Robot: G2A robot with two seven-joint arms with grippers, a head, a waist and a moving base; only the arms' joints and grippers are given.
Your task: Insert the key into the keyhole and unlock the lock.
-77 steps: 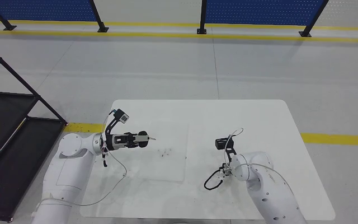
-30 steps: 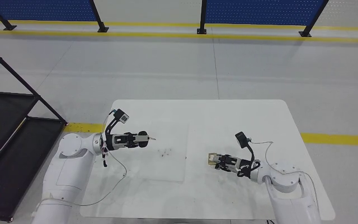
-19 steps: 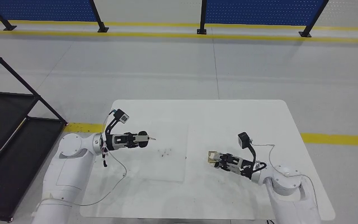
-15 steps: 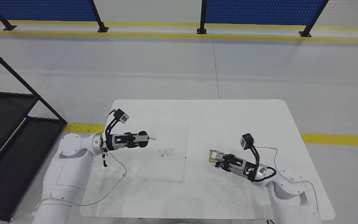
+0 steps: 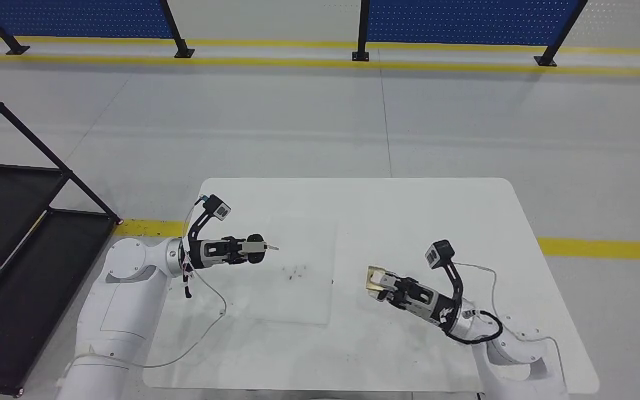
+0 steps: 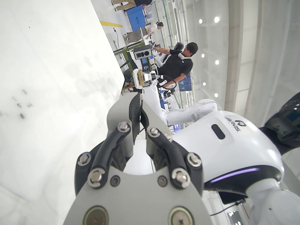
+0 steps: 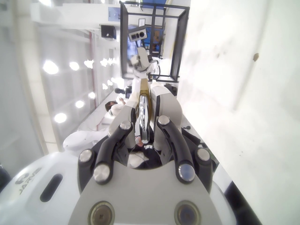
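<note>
My left gripper [image 5: 258, 246] hovers over the table's left part, shut on a small silver key [image 5: 270, 247] whose tip points right. In the left wrist view its fingers [image 6: 130, 115] press together and hide most of the key. Right of the middle, my right gripper [image 5: 386, 285] is shut on a brass padlock [image 5: 374, 279], held above the table and facing the key. The right wrist view shows the padlock [image 7: 143, 101] edge-on between the jaws of that gripper [image 7: 145, 94]. A wide gap separates key and padlock.
A thin clear mat [image 5: 300, 290] with a few dark specks [image 5: 294, 270] lies between the arms on the white table [image 5: 460, 210]. A black rack [image 5: 30, 240] stands on the floor to the left.
The right arm has swung up from the table's front with the padlock and turned it toward the left arm, then shifted slightly left. The left arm has kept still.
</note>
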